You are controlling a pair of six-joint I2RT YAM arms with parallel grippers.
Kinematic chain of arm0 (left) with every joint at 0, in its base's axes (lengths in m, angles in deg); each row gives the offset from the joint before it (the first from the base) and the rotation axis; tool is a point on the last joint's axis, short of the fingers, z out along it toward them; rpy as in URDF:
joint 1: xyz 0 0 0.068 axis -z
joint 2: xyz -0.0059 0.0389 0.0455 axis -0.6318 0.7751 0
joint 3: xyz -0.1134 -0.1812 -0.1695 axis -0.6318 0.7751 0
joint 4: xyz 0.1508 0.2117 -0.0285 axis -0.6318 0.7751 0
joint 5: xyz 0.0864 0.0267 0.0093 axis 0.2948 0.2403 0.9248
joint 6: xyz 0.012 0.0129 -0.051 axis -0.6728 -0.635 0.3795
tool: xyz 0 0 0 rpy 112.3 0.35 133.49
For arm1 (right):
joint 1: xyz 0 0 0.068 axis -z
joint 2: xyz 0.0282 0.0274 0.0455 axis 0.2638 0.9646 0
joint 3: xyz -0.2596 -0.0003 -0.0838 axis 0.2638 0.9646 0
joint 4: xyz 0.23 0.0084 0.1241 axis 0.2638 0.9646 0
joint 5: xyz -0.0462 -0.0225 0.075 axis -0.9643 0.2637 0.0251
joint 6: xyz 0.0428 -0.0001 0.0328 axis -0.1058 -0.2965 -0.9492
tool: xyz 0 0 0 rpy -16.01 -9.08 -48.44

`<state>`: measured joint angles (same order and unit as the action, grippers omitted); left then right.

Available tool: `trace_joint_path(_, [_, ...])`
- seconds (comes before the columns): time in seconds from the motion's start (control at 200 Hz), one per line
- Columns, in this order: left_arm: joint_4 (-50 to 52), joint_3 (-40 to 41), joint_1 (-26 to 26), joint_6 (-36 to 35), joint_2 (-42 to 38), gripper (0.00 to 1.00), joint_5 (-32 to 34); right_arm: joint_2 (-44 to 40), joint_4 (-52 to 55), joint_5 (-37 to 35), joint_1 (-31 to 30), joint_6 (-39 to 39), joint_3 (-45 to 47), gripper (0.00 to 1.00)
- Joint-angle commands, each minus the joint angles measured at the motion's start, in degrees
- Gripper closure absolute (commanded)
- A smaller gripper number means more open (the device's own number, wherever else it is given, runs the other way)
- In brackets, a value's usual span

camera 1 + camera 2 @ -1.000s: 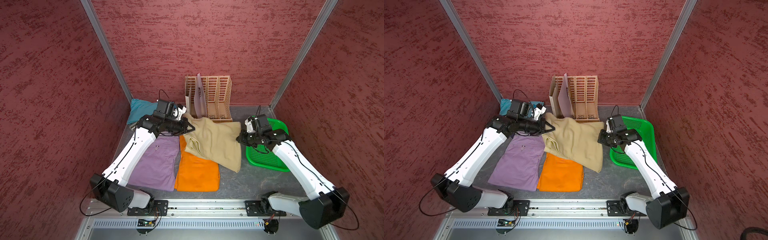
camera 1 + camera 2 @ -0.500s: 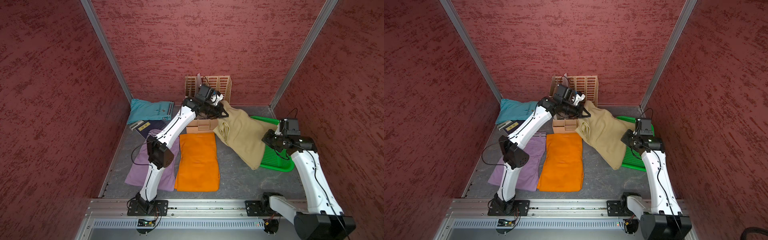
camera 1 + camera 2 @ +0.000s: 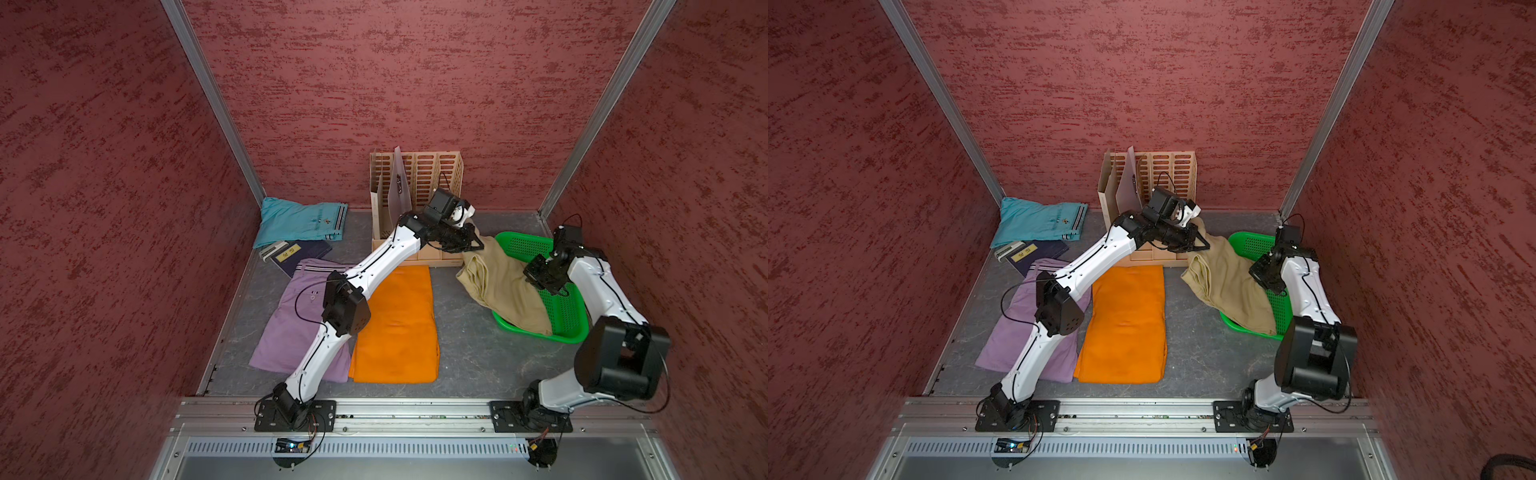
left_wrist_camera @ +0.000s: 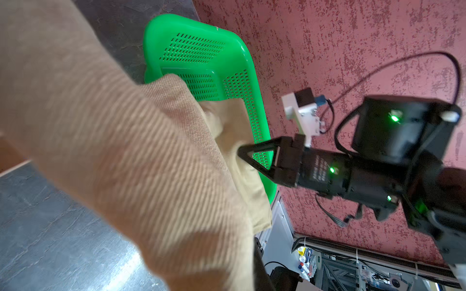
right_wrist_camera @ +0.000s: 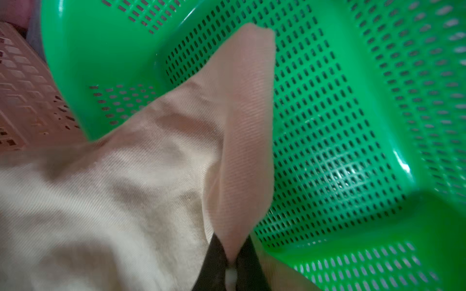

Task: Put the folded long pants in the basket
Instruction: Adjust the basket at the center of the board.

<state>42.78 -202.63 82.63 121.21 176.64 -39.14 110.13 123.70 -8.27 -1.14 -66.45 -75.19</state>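
The left end effector [image 3: 475, 245] and right end effector [image 3: 534, 279] each pinched the tan pants [image 3: 498, 291], which hung half inside the basket [image 3: 571, 337] and half above the bench [image 3: 465, 345], so both needed to carry them further in, level, before releasing.

Khaki pants [image 3: 498, 286]: plain tan, fine diagonal twill ribbing in the wrist views. Basket [image 3: 523, 247]: bright green, walls and bottom perforated with small slots. Orange pants [image 3: 395, 324]: solid bright orange. Lilac pants [image 3: 286, 332] and turquoise pants [image 3: 291, 220]: plain, waistbands striped, probably white and dark. Booklet [image 3: 313, 249]: dark blue, yellow label. Organizer [image 3: 432, 174]: beige, slotted. Walls [image 3: 374, 83]: mottled dark red. Table [image 3: 465, 353]: veined grey.
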Motion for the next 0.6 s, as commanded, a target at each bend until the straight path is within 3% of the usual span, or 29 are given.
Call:
trace_joint_path(0.0, [-3.9,4.2,1.2,-0.6,-3.6,1.00,0.2,4.7,-4.1,5.6,-0.6,1.2,-3.7,1.00])
trace_joint_path(0.235, [-4.9,15.5,3.2,-1.4,-10.8,1.00,3.9,6.1,-6.5,10.0,-8.7,3.0,1.0,1.00])
trace_joint_path(0.456, [-7.5,32.2,6.3,0.0,-23.0,1.00,7.3,0.4,-3.3,12.0,-14.7,6.3,6.0,1.00])
trace_joint_path(0.591, [-8.8,40.7,9.9,1.8,-29.1,1.00,7.5,-7.7,1.0,4.0,-14.2,6.8,7.8,1.00])
